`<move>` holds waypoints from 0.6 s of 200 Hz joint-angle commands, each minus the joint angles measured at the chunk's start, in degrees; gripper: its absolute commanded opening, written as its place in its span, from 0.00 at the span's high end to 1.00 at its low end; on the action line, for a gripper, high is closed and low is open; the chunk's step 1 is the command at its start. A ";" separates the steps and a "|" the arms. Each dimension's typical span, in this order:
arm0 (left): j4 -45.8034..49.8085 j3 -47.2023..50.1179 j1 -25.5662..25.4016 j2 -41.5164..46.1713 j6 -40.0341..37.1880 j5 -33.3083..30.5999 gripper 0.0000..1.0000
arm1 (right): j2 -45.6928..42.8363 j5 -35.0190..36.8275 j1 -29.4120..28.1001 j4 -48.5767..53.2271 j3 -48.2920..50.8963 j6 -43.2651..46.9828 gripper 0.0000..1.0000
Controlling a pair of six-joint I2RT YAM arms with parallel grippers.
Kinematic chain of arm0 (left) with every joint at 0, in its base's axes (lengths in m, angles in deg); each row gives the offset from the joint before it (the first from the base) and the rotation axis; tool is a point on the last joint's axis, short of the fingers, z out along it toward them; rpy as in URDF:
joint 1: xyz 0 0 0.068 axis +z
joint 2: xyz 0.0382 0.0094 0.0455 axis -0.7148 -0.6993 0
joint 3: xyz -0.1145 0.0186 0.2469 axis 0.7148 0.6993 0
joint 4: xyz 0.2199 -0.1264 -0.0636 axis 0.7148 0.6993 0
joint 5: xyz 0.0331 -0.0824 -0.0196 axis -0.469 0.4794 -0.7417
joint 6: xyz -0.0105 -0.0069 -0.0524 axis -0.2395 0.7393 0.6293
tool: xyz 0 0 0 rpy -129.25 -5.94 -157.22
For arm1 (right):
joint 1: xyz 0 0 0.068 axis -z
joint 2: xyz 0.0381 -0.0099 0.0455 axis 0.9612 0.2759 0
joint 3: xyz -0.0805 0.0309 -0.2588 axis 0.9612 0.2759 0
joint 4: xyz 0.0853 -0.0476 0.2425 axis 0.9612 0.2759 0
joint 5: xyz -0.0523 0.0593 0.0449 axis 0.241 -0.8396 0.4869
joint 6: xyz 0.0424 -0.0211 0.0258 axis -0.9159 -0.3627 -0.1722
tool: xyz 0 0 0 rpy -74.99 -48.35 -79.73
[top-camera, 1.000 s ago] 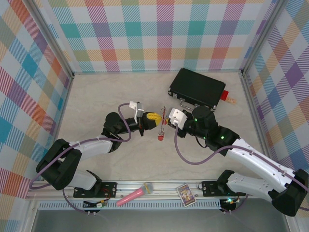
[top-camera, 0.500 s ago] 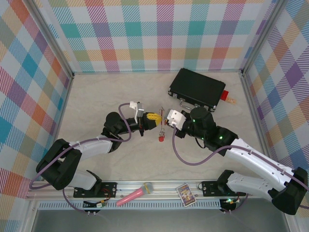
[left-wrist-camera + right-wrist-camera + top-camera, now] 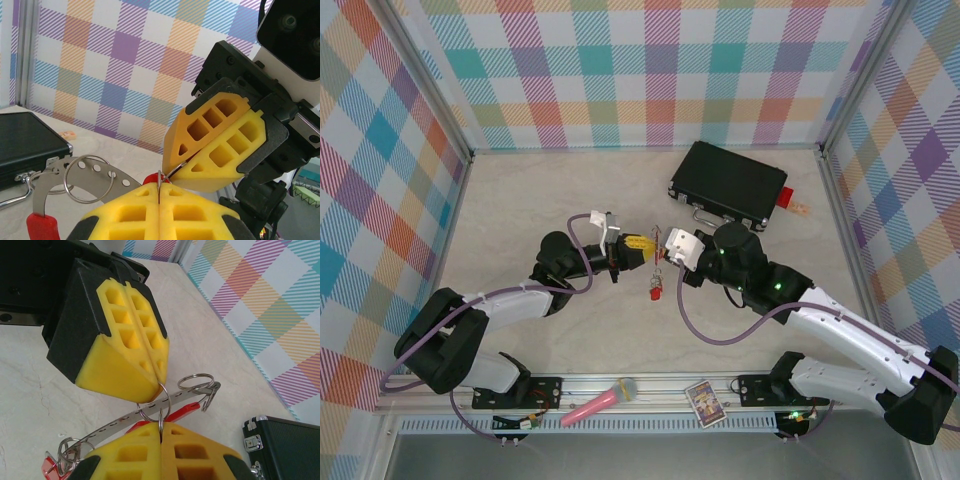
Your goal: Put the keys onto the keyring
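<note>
The keyring [image 3: 125, 421], a grey perforated metal band with a red arc [image 3: 186, 411], hangs between my two grippers above the table [image 3: 520, 210]. In the left wrist view the keyring [image 3: 46, 186] curves off to the left. My left gripper [image 3: 159, 189] is shut on a small metal ring [image 3: 155, 405] that goes round the band. My right gripper [image 3: 161, 429] is shut on a second thin ring, seen edge-on, crossing the first. The two grippers meet tip to tip, left gripper [image 3: 642, 246] and right gripper [image 3: 665, 248]. Red keys [image 3: 50, 466] dangle at the band's low end, and a key [image 3: 656, 293] hangs below the grippers.
A black case [image 3: 728, 183] lies behind the right arm, with a red block [image 3: 783, 196] at its right end. A pink microphone [image 3: 600, 401] and a small card [image 3: 703, 401] rest on the front rail. Plaid walls close in the back and both sides.
Both grippers stay shut on their rings. The right gripper has hardly moved, and the hanging red key has swung a little lower.
</note>
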 commanded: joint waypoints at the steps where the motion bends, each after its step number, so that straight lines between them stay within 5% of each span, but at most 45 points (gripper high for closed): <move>1: -0.68 -0.33 -0.34 1.88 -1.34 -0.61 1.00 | -0.55 -2.06 -0.49 0.03 0.01 0.56 1.00; 45: -1.50 0.20 -0.34 2.27 -1.39 -1.35 1.00 | -1.28 3.39 -0.54 -0.44 0.70 -0.61 1.00; 120: -5.66 -0.03 -0.34 0.60 2.25 -1.36 1.00 | -1.04 -0.93 -0.80 1.02 0.98 0.58 1.00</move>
